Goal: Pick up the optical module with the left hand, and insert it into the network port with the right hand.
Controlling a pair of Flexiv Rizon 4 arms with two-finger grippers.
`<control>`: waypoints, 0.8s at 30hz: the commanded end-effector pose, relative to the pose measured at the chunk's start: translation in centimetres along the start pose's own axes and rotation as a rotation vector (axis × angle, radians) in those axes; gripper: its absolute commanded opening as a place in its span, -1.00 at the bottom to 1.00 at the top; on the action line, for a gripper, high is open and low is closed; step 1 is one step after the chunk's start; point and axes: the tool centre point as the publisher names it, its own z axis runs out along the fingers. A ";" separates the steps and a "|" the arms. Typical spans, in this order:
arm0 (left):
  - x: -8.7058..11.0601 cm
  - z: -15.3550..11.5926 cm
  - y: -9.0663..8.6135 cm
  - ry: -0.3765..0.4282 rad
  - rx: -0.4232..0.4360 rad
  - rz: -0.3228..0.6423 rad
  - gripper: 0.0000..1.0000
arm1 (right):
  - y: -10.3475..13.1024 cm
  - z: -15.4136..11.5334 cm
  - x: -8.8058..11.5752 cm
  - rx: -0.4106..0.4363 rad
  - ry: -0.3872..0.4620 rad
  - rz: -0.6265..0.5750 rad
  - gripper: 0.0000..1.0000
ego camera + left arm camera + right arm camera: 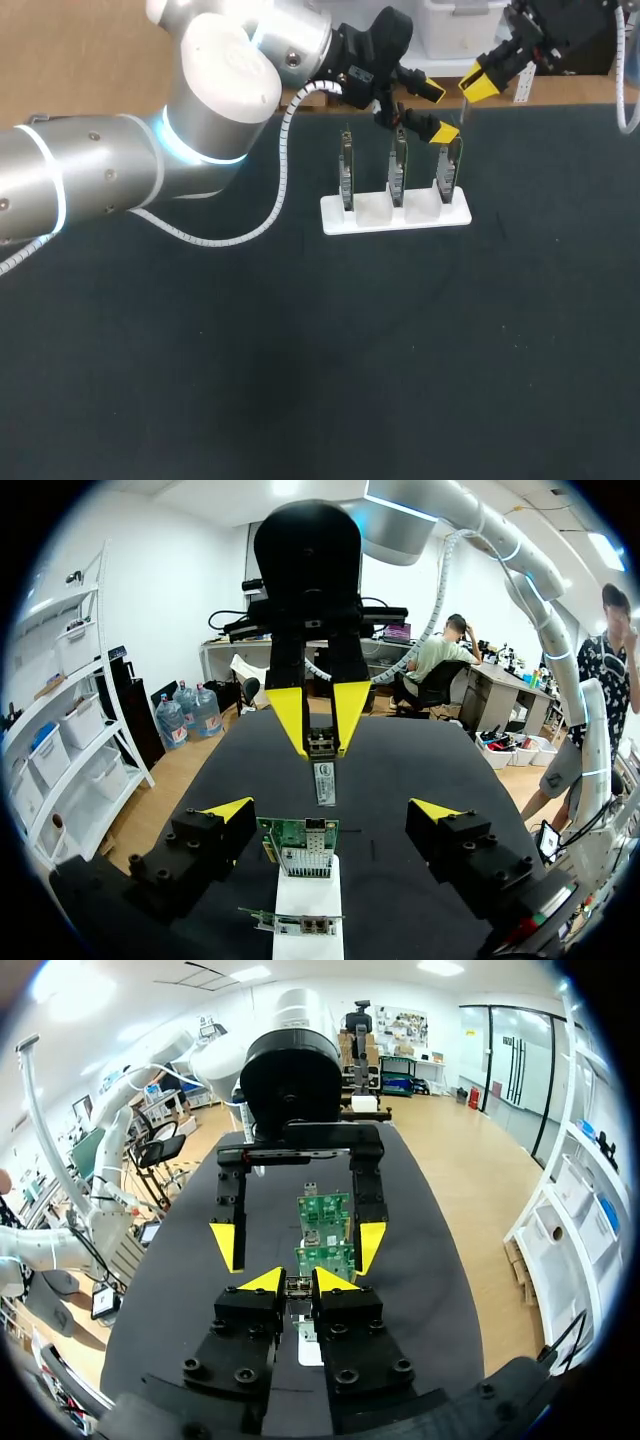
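Observation:
My right gripper (297,1281) is shut on the optical module (297,1289), a small metal-ended piece hanging down from its yellow tips. In the left wrist view the same right gripper (322,728) holds the optical module (324,778) just above and ahead of a green network card (300,845). My left gripper (332,810) is open, its fingers standing wide on either side of that card with nothing held. In the head view the left gripper (438,111) is over the right end of the white holder (395,215), and the right gripper (482,82) is close to the right of it.
The white holder (308,900) carries three upright network cards in a row (346,170), (398,165), (447,170). My left arm (120,170) spans the table's back left. Dark tabletop (320,350) spreads in front of the holder.

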 end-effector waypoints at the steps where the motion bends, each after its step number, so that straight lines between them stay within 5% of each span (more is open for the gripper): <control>1: -0.1 0.1 0.1 0.006 0.001 -0.002 1.00 | 0.2 -0.2 0.0 0.005 -0.004 0.000 -1.00; 24: -0.1 0.1 0.1 0.006 0.001 -0.002 1.00 | 0.6 -0.4 0.0 0.001 -0.006 -0.016 -1.00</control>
